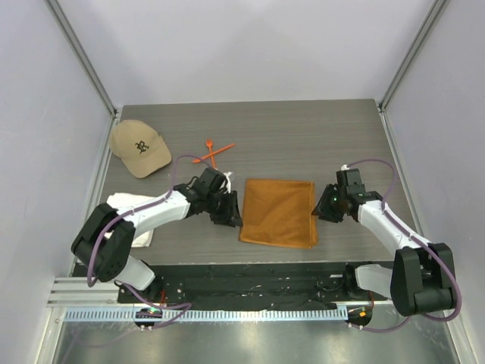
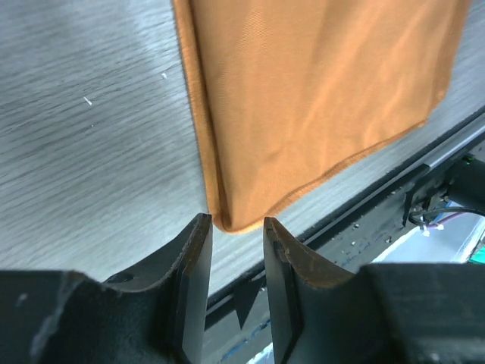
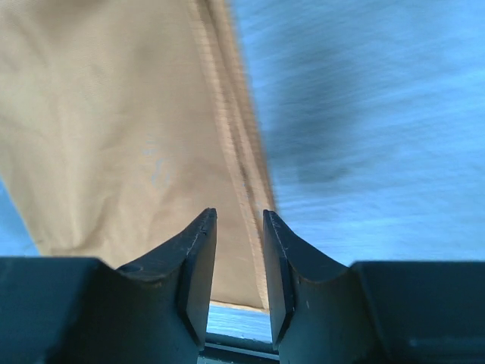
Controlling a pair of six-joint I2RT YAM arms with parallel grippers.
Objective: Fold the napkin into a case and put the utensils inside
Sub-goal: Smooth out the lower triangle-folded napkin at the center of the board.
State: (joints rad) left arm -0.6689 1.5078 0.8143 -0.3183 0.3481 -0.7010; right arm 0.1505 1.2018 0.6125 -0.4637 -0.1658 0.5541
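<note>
The rust-orange napkin lies folded flat in the middle of the table, a rectangle of doubled cloth. My left gripper is open at its left edge; in the left wrist view its jaws straddle the napkin's near corner without closing on it. My right gripper is open at the napkin's right edge; in the right wrist view the layered hem runs between its fingertips. Two bright-orange utensils lie crossed on the table behind the napkin, right of the cap.
A tan cap sits at the back left. A thick white towel lies under my left arm. The table's front edge and black rail run just in front of the napkin.
</note>
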